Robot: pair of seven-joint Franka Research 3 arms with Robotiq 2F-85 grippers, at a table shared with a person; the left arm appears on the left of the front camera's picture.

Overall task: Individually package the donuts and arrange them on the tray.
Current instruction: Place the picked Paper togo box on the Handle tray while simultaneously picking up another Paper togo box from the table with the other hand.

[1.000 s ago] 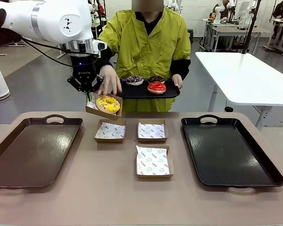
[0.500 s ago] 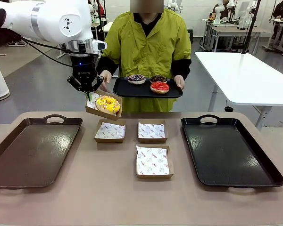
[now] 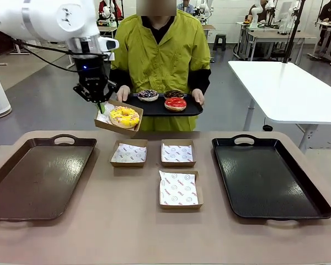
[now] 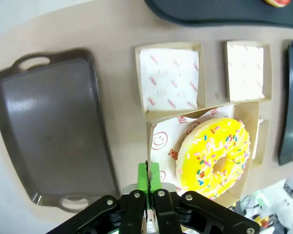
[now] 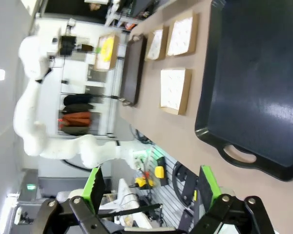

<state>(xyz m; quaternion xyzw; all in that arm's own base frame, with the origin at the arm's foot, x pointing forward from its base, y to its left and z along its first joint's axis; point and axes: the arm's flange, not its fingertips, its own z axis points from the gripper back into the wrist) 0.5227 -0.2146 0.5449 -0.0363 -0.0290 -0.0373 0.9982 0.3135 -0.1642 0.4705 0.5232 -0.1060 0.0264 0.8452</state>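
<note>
Left gripper (image 3: 99, 102) sits upper left of the front view, above the table's (image 3: 127, 237) far edge. Its jaws are pinched together on the near-left rim of a box (image 3: 103, 122), which it holds in the air, tilted. In the left wrist view the green pads (image 4: 155, 174) meet on the box (image 4: 249, 114) wall at bottom centre. The yellow donut (image 3: 124, 116) lies in the box on printed paper; in the left wrist view it (image 4: 215, 156) is right of the gripper (image 4: 149, 170).

The person stands upper centre with both hands (image 3: 123, 93) on a serving tray (image 3: 154, 108), just behind the lifted box. On it are the purple-sprinkled donut (image 3: 148, 95), brown donut (image 3: 174, 93) and red donut (image 3: 175, 103).

Three empty boxes (image 3: 128, 153) lie mid-table: two side by side, one nearer the camera below the right one. The brown tray (image 3: 38, 176) is at left and the black tray (image 3: 265, 176) at right, both bare.

In the right wrist view the right gripper (image 5: 150, 190) is at the bottom, fingers (image 5: 95, 187) spread wide, nothing between them, hanging off the black tray's (image 5: 254, 73) handle end.
</note>
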